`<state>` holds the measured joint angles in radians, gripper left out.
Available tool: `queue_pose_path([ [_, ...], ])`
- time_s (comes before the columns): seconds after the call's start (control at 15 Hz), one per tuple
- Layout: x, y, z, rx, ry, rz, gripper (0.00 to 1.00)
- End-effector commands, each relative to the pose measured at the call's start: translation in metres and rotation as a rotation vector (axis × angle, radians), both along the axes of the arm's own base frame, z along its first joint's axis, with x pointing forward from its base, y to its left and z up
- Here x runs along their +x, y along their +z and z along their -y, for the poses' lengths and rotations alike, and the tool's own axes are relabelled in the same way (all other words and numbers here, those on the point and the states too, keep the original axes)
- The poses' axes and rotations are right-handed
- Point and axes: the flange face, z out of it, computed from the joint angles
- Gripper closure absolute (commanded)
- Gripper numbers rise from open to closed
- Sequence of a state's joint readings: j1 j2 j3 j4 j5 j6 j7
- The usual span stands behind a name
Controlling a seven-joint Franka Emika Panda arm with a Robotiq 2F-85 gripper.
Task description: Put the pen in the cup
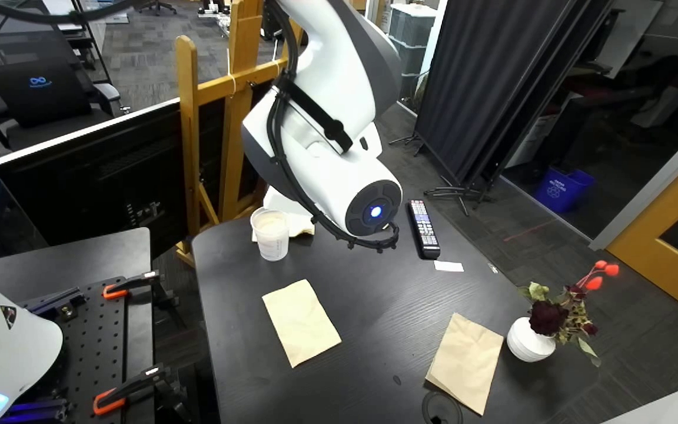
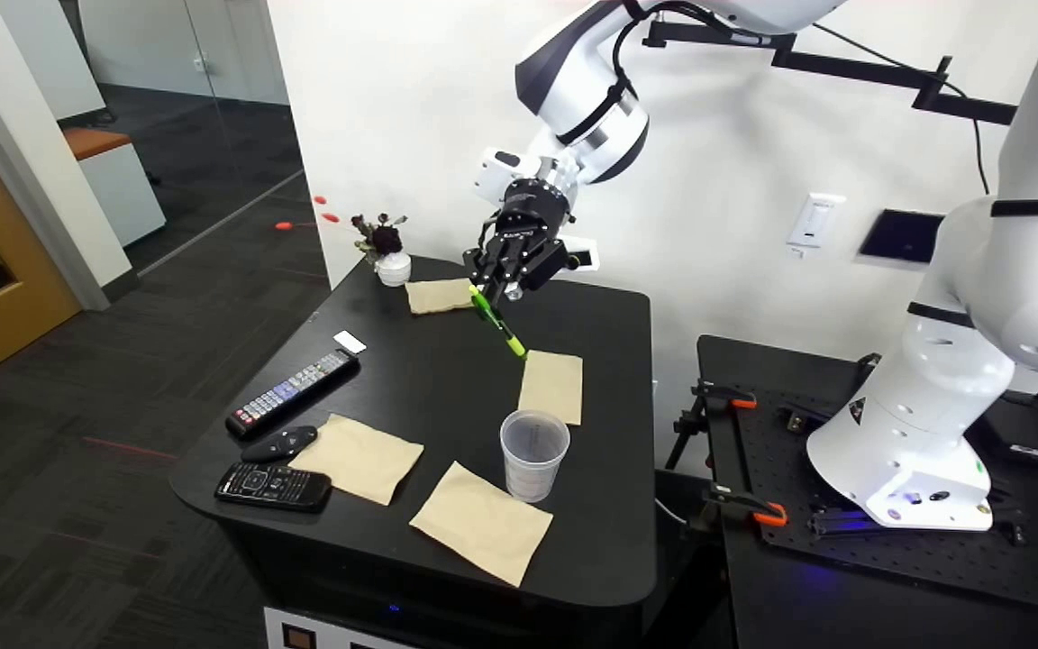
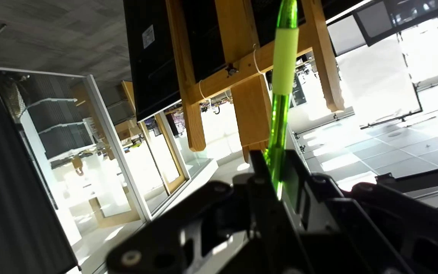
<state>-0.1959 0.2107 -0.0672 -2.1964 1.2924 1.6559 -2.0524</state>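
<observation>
The yellow-green pen (image 2: 503, 326) is held by my gripper (image 2: 494, 290) above the table, tilted, with its lower end towards the front right in that exterior view. In the wrist view, the fingers (image 3: 274, 160) are shut on the pen (image 3: 284, 62) near one end, and most of it sticks out beyond the fingertips. The translucent white cup (image 2: 532, 455) stands upright on the table, apart from the pen and nearer the camera. It also shows in an exterior view (image 1: 271, 240). There the arm's wrist hides the gripper and pen.
Several tan paper napkins lie flat; one (image 2: 481, 523) is beside the cup. Black remotes (image 2: 294, 392) lie along a table edge. A white vase with red flowers (image 2: 393, 269) stands at the far corner. A wooden easel (image 1: 189, 135) stands beyond the table. A wall borders the table.
</observation>
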Motion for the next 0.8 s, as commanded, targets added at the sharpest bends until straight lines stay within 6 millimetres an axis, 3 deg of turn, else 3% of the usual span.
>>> queue_pose_path([
  [0.0, -0.004, 0.003, 0.001, 0.002, 0.011, 0.153, 0.96],
  [0.27, -0.013, -0.002, -0.001, 0.029, 0.042, 0.290, 0.96],
  [0.73, -0.038, -0.020, -0.008, 0.040, 0.078, 0.328, 0.96],
])
